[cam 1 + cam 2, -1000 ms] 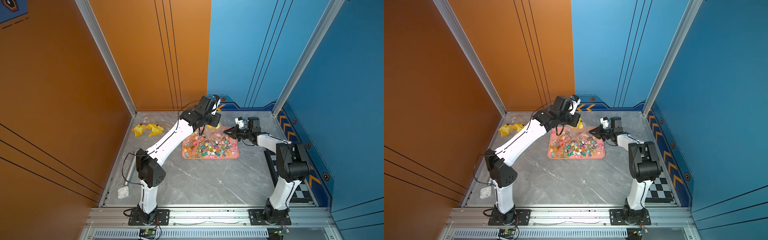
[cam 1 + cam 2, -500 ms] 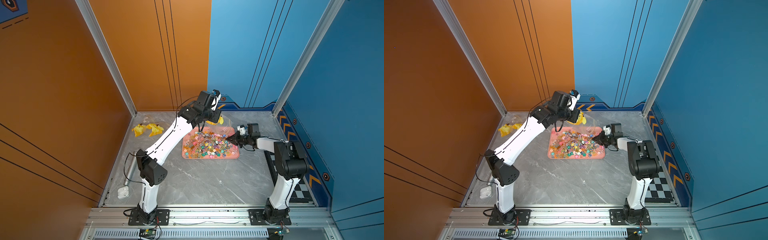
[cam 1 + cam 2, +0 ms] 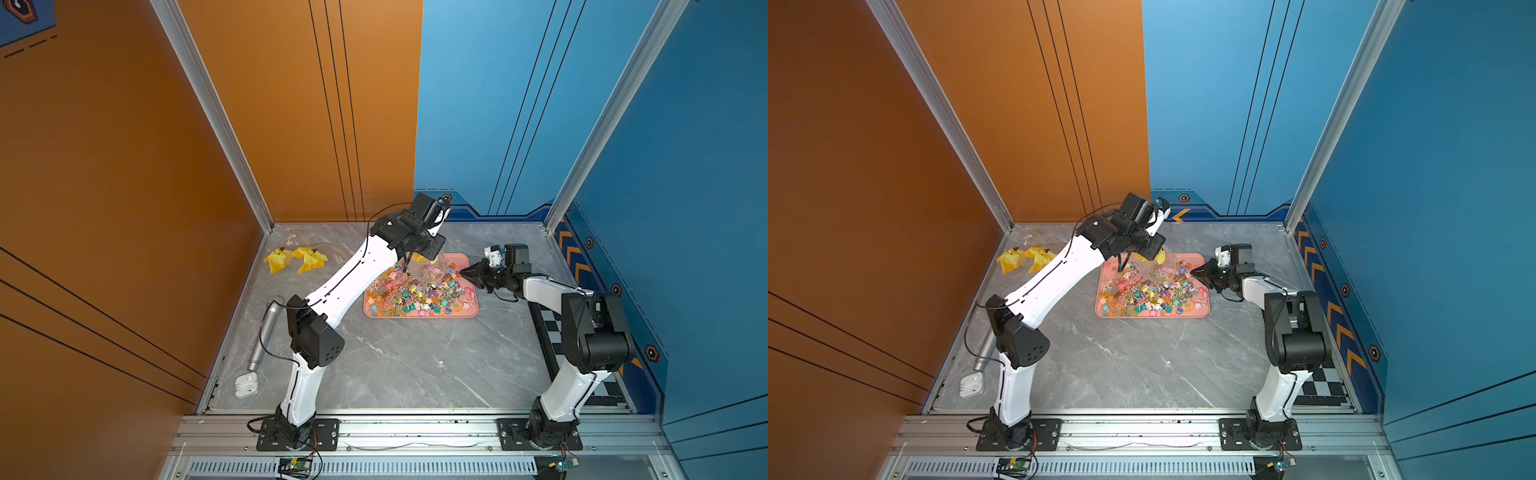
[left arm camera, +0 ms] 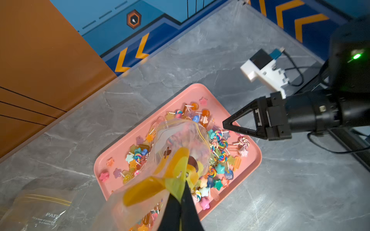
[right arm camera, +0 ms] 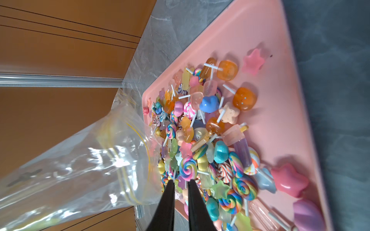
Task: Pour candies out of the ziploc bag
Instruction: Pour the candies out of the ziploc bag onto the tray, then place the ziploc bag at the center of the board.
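L gripper (image 4: 181,197) is clamped tight on the closed end of the ziploc bag (image 4: 178,140), holding it upside down w/ the mouth hanging over the pink tray (image 4: 255,160). R gripper (image 5: 180,183) sits just beside the bag's mouth, low over the pile. Its jaws stand a narrow slit apart w/ nothing btwn them. Candies (image 5: 208,140) lie heaped across the tray: lollipops, stars, jelly pcs. None are seen on the table around it.

Task looks nearly done, as the bulk of the contents is out. Bag reads clear and slack in the R wrist view. Some pink shows thru the film near the mouth; can't tell if that's inside the bag or tray stuff behind it. Left, prob.: a shake to clear stragglers, then set the bag aside.
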